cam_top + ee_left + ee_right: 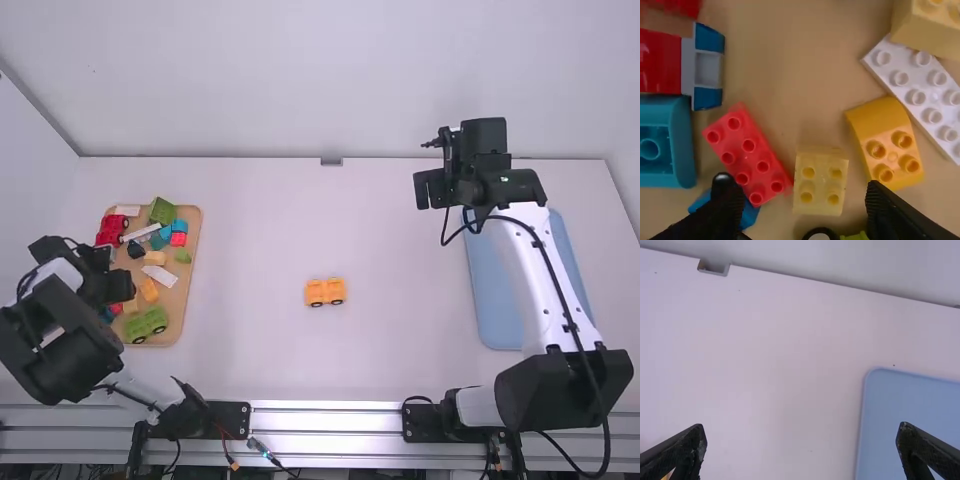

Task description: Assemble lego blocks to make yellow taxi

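In the high view, my left gripper (121,287) is over the left part of the wooden tray (196,235). From the left wrist, my left gripper (806,212) stands open above a pale yellow 2x2 brick (820,183), with nothing held. A brighter yellow curved brick (886,142) lies beside it, towards the white plate. The yellow wheeled base (325,292) stands alone mid-table. My right gripper (431,190) is far back, near the blue tray; in the right wrist view this right gripper (802,452) is open and empty.
Close to the pale brick lie a red brick (747,155) and a white plate (917,92). A green wheeled piece (147,322) sits at the wooden tray's near end. The blue tray (497,300) lies partly under the right arm.
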